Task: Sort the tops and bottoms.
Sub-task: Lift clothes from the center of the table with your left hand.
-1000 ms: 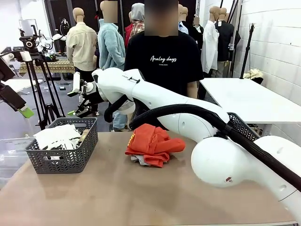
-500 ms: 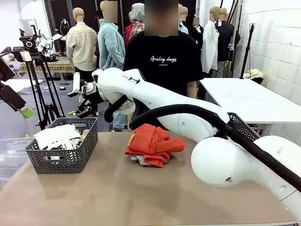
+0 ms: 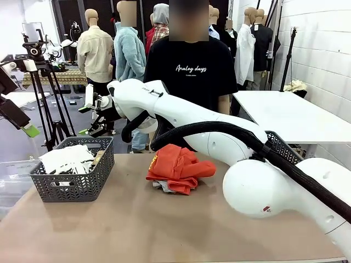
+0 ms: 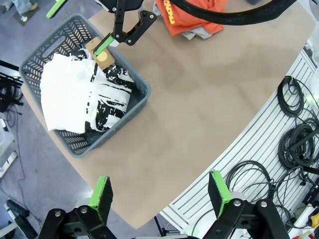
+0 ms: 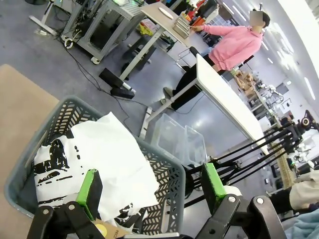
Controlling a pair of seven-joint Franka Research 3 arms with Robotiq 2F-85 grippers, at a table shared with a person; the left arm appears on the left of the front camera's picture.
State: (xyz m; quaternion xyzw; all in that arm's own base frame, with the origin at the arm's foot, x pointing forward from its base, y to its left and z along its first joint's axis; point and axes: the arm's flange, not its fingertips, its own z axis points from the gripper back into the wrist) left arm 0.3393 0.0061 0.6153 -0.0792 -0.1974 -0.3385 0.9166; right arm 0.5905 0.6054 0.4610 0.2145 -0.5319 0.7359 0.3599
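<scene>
Brown table (image 3: 137,230), near half bare. Basket (image 4: 143,94) sits by the left edge with the white tee (image 4: 67,94) inside. Right gripper (image 5: 151,188) hangs over the basket, fingers wide, tee below and between them, not touching. Left gripper (image 4: 160,194) is high above the near-left edge, fingers wide, nothing held. Orange top (image 3: 178,164) is heaped on the grey top (image 3: 159,186) at the far edge, well apart from both.
</scene>
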